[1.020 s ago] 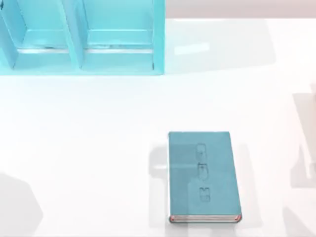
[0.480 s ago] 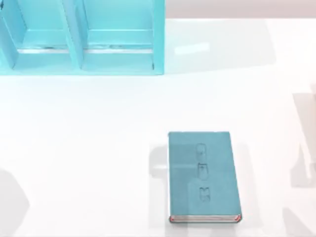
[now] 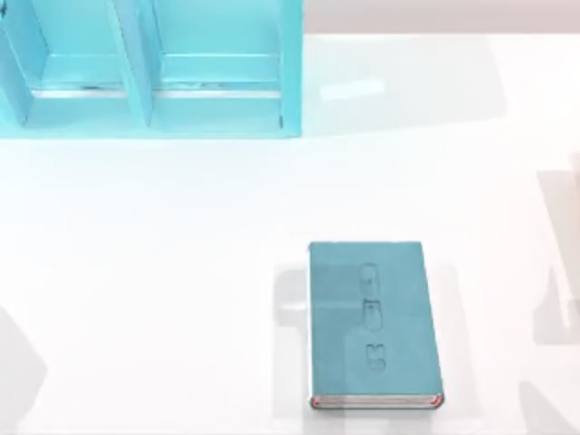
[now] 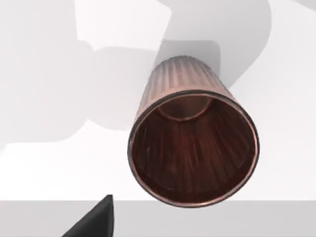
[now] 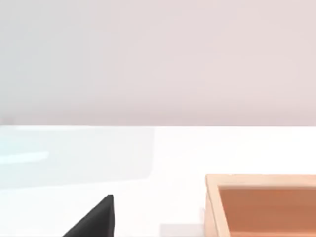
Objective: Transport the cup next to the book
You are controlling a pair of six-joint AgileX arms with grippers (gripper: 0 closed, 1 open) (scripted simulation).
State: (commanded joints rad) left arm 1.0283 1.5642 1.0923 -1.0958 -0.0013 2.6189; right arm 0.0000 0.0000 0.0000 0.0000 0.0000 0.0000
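Approaching the cup is judged to be the step in hand, since no grasp is seen.

The table [image 3: 181,236] is white and carries the largest item, a light-blue shelf unit [image 3: 149,68], at the far left of the top view. The book [image 3: 373,322] lies flat on the table, right of centre and toward the near edge, with its red-edged page block facing the near edge. Bare table surface is seen on both long sides of the book.

A wooden box [image 5: 261,205] is seen in the right wrist view, resting on the table near the right arm, which is judged to be parked at the right side.

The cup [image 4: 192,143] is seen in the left wrist view, standing upright on the table below the left arm's camera, its open mouth facing the camera and its ribbed wall visible beneath the rim. It is not carried and is well apart from the book. A dark finger tip [image 4: 94,219] of the left end effector appears at the picture's edge, clear of the cup. Whether either end effector is spread or pressed together cannot be told.

The next move calls for the left end effector to be lowered around the cup wall, pinched on it, and the cup lifted and carried to the bare table just beside the book.
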